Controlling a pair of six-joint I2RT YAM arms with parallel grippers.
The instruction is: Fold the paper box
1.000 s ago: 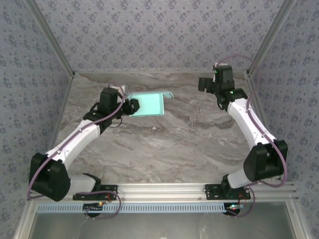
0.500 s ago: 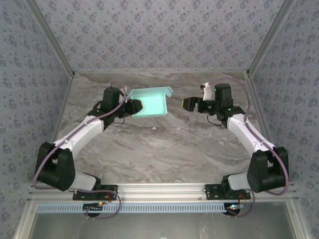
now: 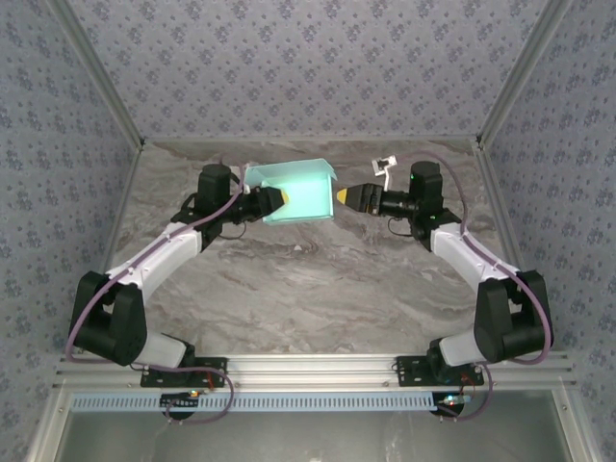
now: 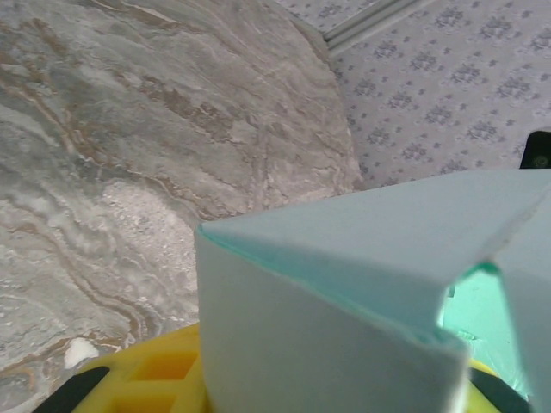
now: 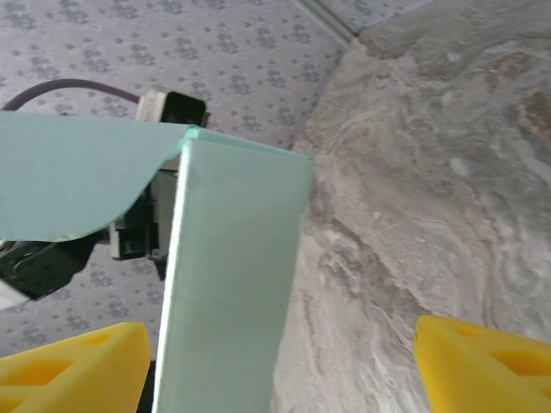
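Now the left gripper point(image 3: 276, 198) pinches the paper box point(image 3: 300, 185) by its 9 o'clock edge, holding it raised over the marble table point(image 3: 318, 279) toward 12 o'clock. At the box's 3 o'clock side, the right gripper point(image 3: 341, 195) stands wide open, yellow fingers point(image 5: 73, 366) flanking one panel without clamping it.
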